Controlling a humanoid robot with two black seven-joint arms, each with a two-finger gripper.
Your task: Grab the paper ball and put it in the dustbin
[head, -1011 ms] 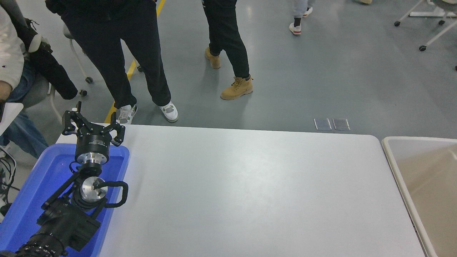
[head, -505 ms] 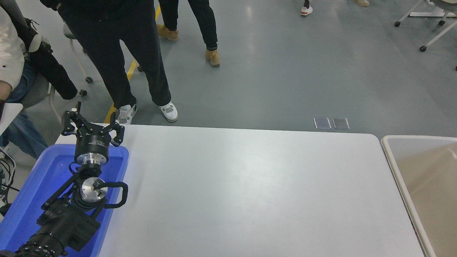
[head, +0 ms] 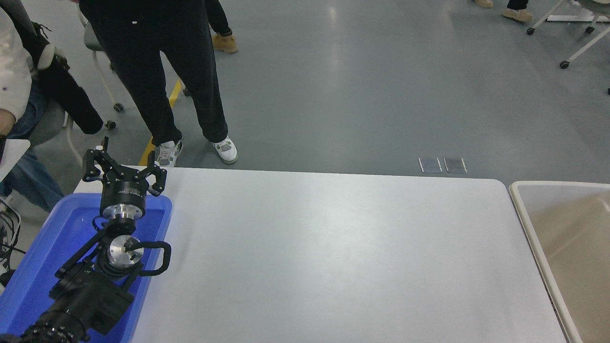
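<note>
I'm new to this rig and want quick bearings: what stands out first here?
The left gripper, fingers spread open, hangs over the far end of a bright blue tray at the table's left edge. The white table stretches bare across the middle, with the beige dustbin at its right end. A person's dark-trousered legs stand beyond the far left corner.

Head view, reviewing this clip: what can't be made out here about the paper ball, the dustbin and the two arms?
- Paper ball: not visible anywhere in the head view.
- Dustbin: cut off by the right and bottom edges; most of its inside is out of frame.
- Right arm: out of frame.
- Blue tray: partly covered by the left arm and cut by the lower left corner.
- Left gripper: open, parked over the tray's far end.
</note>
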